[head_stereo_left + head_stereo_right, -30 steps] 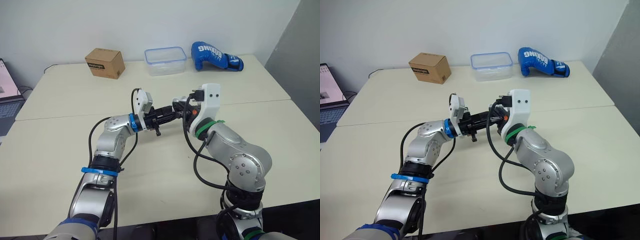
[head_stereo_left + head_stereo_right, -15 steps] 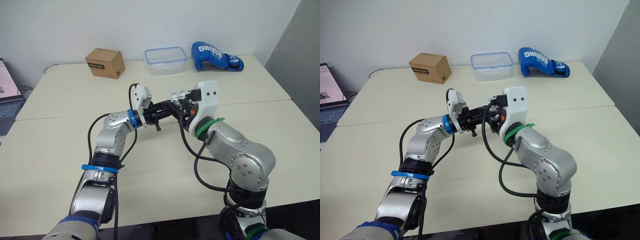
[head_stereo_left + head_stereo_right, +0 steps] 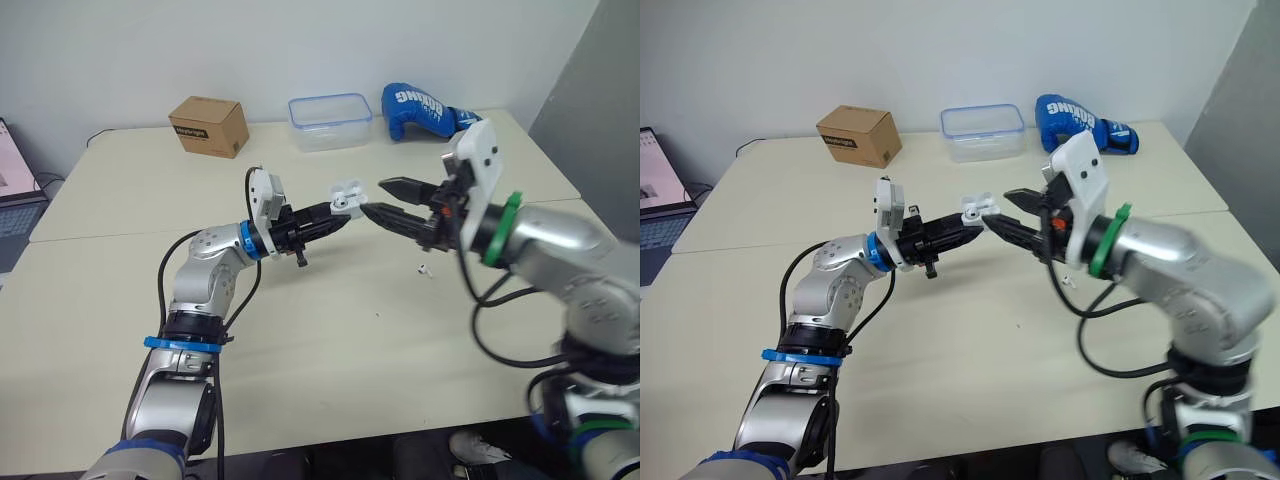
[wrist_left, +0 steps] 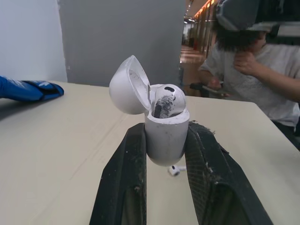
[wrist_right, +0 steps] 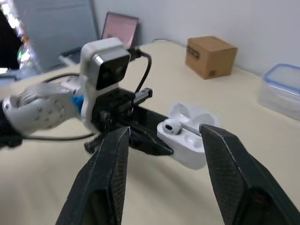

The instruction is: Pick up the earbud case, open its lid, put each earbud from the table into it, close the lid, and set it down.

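The left gripper (image 3: 338, 209) is clenched on the earbud case (image 3: 346, 196), a little above the middle of the left eye view. It holds the case up over the table (image 3: 300, 340), not resting on it. In the left wrist view the two black fingers (image 4: 123, 183) press on both sides of the lower body of the case. The lid (image 4: 129, 86) stands open and leans back to one side. One white earbud (image 4: 166, 101) sits inside the case, with its rounded head above the rim.

The right gripper (image 3: 378, 198) comes from the right side of the frame and its fingers are spread apart, with nothing between them. Its tips are just beside the case — whether they touch it, I cannot tell.

The second earbud (image 3: 425, 268) lies on the table, right of the centre and lower than the two grippers.

Along the upper part of the frame stand a cardboard box (image 3: 210, 126), a clear plastic container (image 3: 330, 121) and a blue boxing glove (image 3: 430, 111). A laptop (image 3: 15, 185) shows at the left edge. In the left wrist view a person (image 4: 248, 70) sits behind the far edge of the table.
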You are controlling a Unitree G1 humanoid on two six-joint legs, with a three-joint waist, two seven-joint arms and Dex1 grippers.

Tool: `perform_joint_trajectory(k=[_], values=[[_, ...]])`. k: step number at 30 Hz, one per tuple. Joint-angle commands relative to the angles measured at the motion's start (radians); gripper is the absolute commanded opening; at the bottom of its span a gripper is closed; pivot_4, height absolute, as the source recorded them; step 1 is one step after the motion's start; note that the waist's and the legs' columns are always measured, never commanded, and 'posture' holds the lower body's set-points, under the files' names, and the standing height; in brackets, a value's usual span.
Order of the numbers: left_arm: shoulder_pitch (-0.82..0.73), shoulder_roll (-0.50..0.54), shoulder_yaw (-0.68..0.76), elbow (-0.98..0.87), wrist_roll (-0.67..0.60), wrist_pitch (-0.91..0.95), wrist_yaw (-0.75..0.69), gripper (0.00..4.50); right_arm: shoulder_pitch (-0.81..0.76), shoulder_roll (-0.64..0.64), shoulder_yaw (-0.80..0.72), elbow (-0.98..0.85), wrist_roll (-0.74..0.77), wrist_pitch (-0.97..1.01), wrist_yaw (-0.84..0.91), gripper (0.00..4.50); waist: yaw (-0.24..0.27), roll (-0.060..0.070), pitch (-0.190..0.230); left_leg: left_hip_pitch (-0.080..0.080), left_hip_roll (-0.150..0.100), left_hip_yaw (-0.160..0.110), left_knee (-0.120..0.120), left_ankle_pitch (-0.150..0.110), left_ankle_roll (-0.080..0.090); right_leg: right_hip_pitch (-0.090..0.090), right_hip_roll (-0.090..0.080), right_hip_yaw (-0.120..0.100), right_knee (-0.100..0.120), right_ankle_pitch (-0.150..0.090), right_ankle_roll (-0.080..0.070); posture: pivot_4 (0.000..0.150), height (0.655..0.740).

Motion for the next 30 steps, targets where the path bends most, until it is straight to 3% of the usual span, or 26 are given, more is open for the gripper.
perform_joint_trajectory(k=[1, 5, 11, 18, 30], values=[[0.010, 0.025, 0.013, -0.073, -0.038, 0.020, -0.030, 0.79, -0.045, -0.171, 0.139, 0.084, -0.099, -0.103, 0.215, 2.44, 0.000, 0.000, 0.000, 0.000, 0.000, 0.000, 0.000, 0.000, 0.000, 0.001, 0.000, -0.001, -0.001, 0.000, 0.000, 0.150, 0.7307], [0.038, 0.045, 0.018, -0.114, -0.055, 0.039, -0.040, 0.79, -0.165, -0.309, 0.468, 0.259, -0.363, -0.166, 0.337, 2.44, -0.002, 0.000, 0.000, 0.000, 0.000, 0.001, 0.000, 0.000, 0.000, 0.001, 0.000, 0.000, -0.002, 0.000, 0.001, 0.150, 0.7307], [0.088, 0.057, 0.018, -0.191, -0.069, 0.060, -0.034, 0.79, -0.292, -0.245, 0.733, 0.480, -0.573, -0.140, 0.435, 2.44, -0.003, -0.001, 0.000, -0.001, 0.001, 0.002, -0.001, 0.000, 0.000, -0.002, 0.000, 0.001, -0.002, 0.000, 0.000, 0.150, 0.7307], [0.130, 0.063, 0.023, -0.262, -0.075, 0.076, -0.007, 0.79, -0.377, -0.024, 0.778, 0.794, -0.664, -0.050, 0.405, 2.44, 0.000, -0.001, 0.000, -0.003, 0.001, 0.001, 0.000, 0.000, 0.000, -0.003, -0.001, 0.001, -0.002, 0.001, 0.000, 0.150, 0.7307], [0.179, 0.075, 0.026, -0.321, -0.091, 0.090, 0.032, 0.79, -0.359, 0.052, 0.772, 0.869, -0.741, 0.000, 0.395, 2.44, 0.007, -0.001, 0.000, -0.004, -0.001, 0.000, 0.000, 0.000, -0.001, -0.004, -0.002, 0.000, -0.002, 0.001, 0.000, 0.150, 0.7307]])
